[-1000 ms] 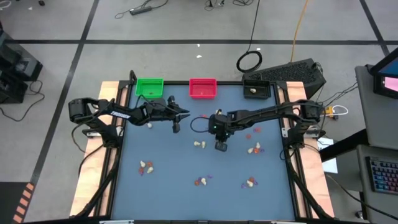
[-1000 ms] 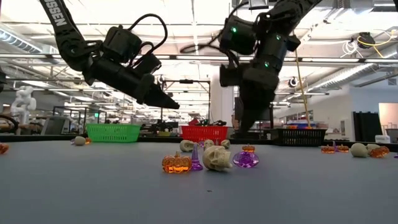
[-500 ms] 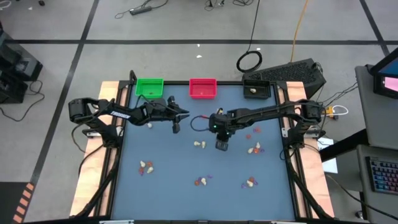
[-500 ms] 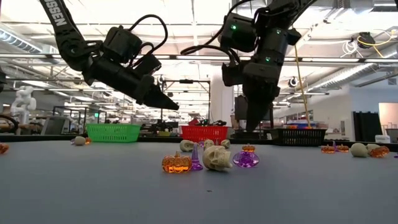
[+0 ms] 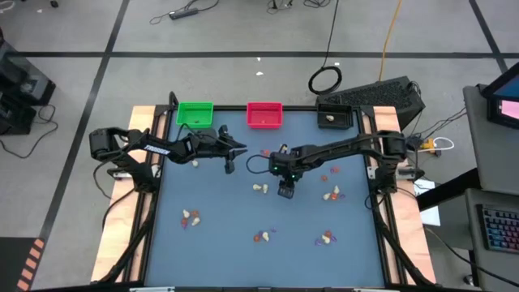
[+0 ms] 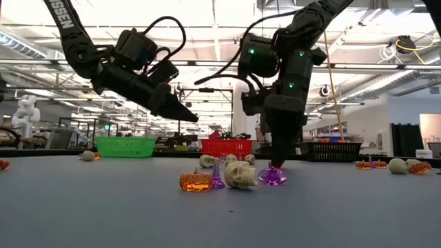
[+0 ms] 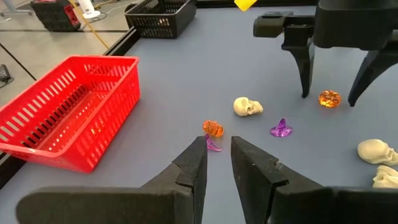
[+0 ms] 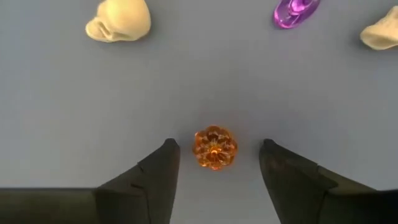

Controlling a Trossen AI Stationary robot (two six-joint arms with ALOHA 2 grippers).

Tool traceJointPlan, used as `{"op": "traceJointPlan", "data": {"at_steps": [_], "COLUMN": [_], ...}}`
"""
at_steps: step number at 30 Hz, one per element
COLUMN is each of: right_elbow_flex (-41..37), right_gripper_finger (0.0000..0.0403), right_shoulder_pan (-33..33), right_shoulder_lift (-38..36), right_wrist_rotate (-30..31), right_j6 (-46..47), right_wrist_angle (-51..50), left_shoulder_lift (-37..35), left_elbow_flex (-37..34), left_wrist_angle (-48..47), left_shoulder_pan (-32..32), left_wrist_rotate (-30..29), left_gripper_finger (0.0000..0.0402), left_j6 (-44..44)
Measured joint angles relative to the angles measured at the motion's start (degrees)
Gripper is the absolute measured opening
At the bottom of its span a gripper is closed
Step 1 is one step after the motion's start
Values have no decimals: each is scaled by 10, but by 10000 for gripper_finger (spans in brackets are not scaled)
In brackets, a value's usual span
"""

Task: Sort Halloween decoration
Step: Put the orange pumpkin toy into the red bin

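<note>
Halloween decoration trinkets lie scattered on the blue-grey table. An orange pumpkin point(image 8: 214, 147) rests on the table between the two fingers of my right gripper point(image 8: 214, 158), which is open and points down at mid-table point(image 5: 285, 192); the fingers stand on either side of the pumpkin without touching it. A cream skull point(image 8: 118, 22) and a purple trinket point(image 8: 297, 12) lie just beyond. My left gripper point(image 7: 217, 158) hangs above the table near the far left point(image 5: 242, 148), its fingers a narrow gap apart with nothing between them. Another orange pumpkin point(image 7: 213, 129) and a purple piece point(image 7: 213, 147) lie ahead of it.
A green tray point(image 5: 195, 113), a red tray point(image 5: 264, 115) and a black tray point(image 5: 336, 117) stand along the far edge. More clusters of trinkets lie at near left point(image 5: 190, 217), near middle point(image 5: 262, 237), near right point(image 5: 326, 238) and right point(image 5: 331, 195).
My right gripper has sunk toward the table, rolled a little and opened, so that its fingers now stand on either side of the orange pumpkin. The trinkets have stayed where they were.
</note>
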Motion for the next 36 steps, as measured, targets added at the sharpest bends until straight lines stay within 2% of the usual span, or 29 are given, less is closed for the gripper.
{"op": "traceJointPlan", "data": {"at_steps": [11, 18, 25, 28, 33, 36], "right_elbow_flex": [0, -1, -1, 0, -1, -1], "right_gripper_finger": [79, 84, 84, 76, 69, 62], "right_shoulder_pan": [-1, -1, 0, 0, 1, 1], "right_shoulder_lift": [4, -6, -11, -12, -11, -11], "right_wrist_rotate": [4, 2, 1, 2, 4, 21], "right_j6": [-21, -42, -66, -83, -115, -132], "right_wrist_angle": [4, 14, 27, 47, 63, 68], "left_shoulder_lift": [0, 0, 33, 71, 149, 179], "left_elbow_flex": [0, 0, 0, 0, 0, 1], "left_wrist_angle": [-1, -2, 37, 61, 138, 171], "left_shoulder_pan": [0, 0, 19, 19, 17, 18], "left_wrist_rotate": [0, 9, 94, 122, 215, 219], "left_gripper_finger": [81, 81, 81, 81, 81, 81], "left_j6": [0, -17, -167, -245, -380, -425]}}
